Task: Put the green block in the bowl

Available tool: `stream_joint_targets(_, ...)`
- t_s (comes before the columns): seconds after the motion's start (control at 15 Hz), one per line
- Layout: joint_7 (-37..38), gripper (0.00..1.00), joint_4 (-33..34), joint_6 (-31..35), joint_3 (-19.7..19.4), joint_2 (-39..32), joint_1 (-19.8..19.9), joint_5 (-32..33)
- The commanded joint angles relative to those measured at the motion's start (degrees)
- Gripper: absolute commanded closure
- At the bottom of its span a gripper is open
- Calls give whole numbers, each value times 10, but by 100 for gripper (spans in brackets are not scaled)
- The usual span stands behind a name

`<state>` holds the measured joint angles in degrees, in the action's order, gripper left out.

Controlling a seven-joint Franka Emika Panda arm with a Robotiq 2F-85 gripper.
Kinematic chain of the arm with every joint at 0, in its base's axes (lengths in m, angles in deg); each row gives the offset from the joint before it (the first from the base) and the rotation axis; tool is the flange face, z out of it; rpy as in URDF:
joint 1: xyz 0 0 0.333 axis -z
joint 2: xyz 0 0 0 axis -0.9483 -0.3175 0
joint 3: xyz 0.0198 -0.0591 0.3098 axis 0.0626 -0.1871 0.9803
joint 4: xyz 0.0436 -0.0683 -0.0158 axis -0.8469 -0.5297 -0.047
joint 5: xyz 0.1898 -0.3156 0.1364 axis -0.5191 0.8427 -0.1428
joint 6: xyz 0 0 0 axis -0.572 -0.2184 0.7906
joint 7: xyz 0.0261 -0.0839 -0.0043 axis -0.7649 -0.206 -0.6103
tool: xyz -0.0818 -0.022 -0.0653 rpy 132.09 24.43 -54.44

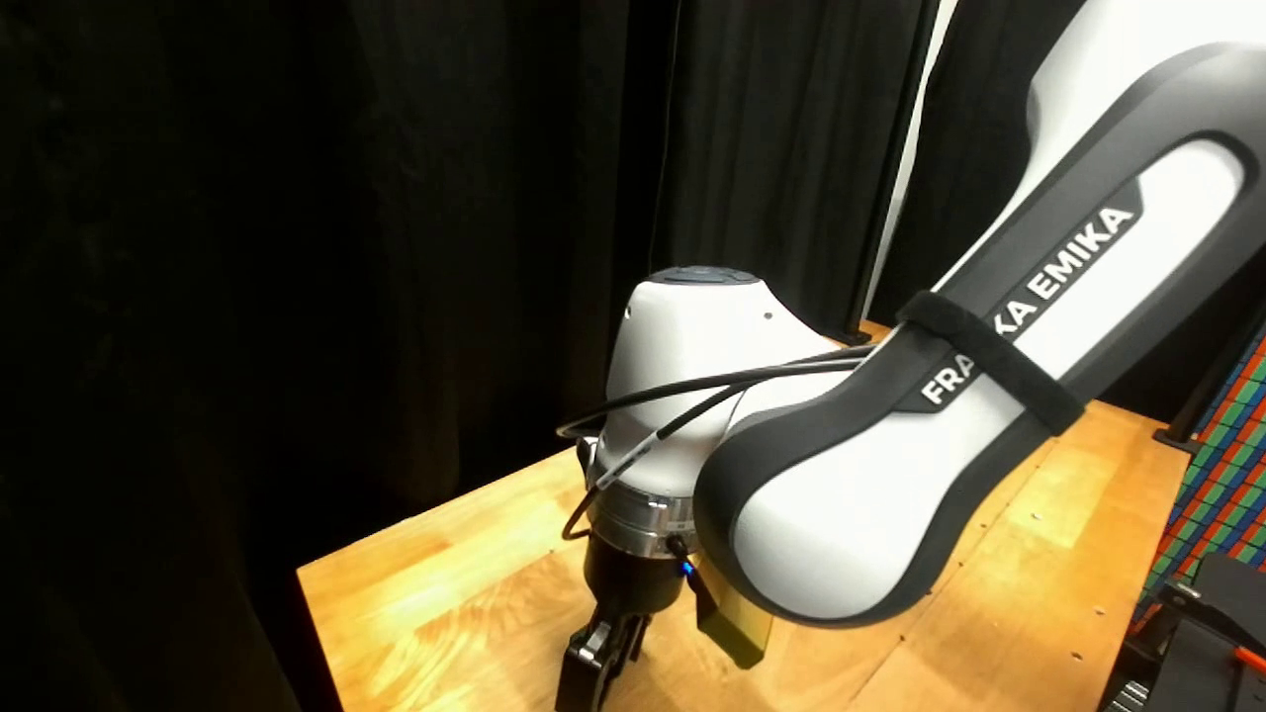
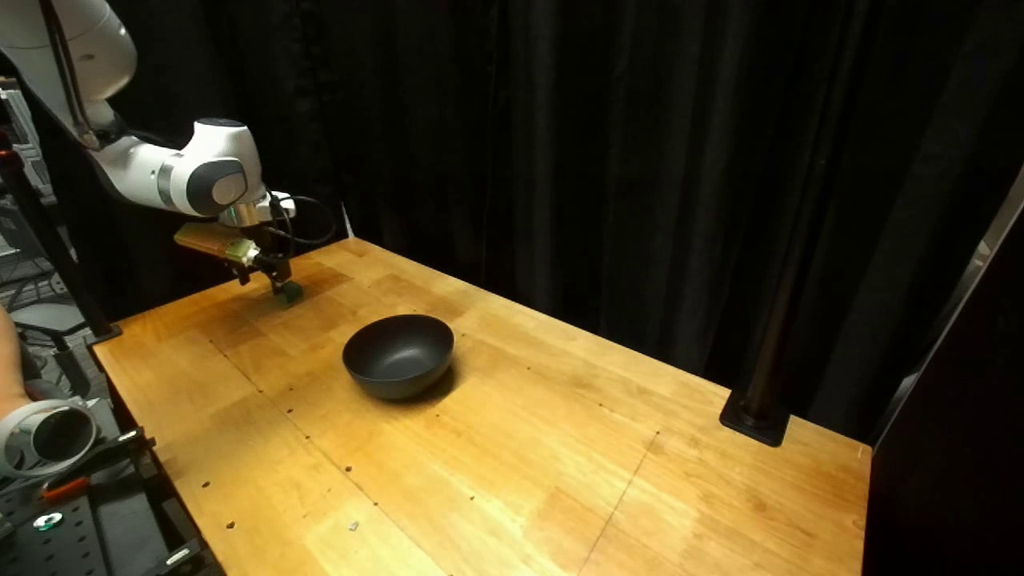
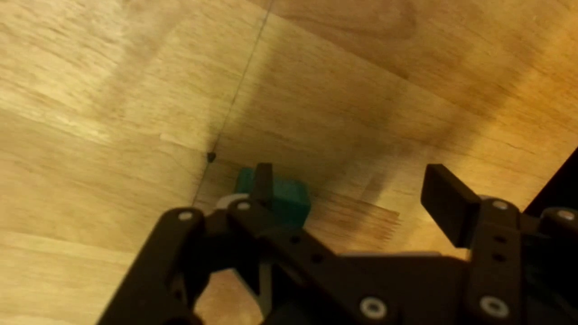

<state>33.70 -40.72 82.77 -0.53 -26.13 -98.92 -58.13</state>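
Standing at the pick-up stage by my judgement: block not yet grasped, carry and drop both left to do. Green block [image 3: 289,196] appears to sit on the wooden table [image 2: 520,448], outside the black bowl [image 2: 400,356]; in an exterior view the two lie apart, block right under the gripper [image 3: 350,194], bowl farther out along the tabletop. Jaws spread wide, nothing held between them. Wrist view shows the block partly hidden behind one finger [image 3: 264,183], not centred in the gap; whether finger touches block, cannot tell. Likely needed next: a sideways shift to straddle it, then squeeze, lift, carry across, release over the bowl. Risk, as I read it: lowering from this spot could bring that finger down on the block's top. Pose of the arm [image 1: 890,465]: forearm slanting down to a low wrist, gripper roughly vertical in both exterior views, aimed at the table, tips near the surface.
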Motion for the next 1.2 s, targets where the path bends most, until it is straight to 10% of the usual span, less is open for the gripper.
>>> stream_joint_targets(0.0, 54, 0, 26, -1, -37, -9, -32, 41)
stream_joint_targets(0.33, 99, 0, 46, -7, -70, -23, -58, 78)
stream_joint_targets(0.87, 145, 73, 59, -11, -129, -34, -104, 125)
stream_joint_targets(1.13, 155, 83, 41, -40, -182, 5, -102, 157)
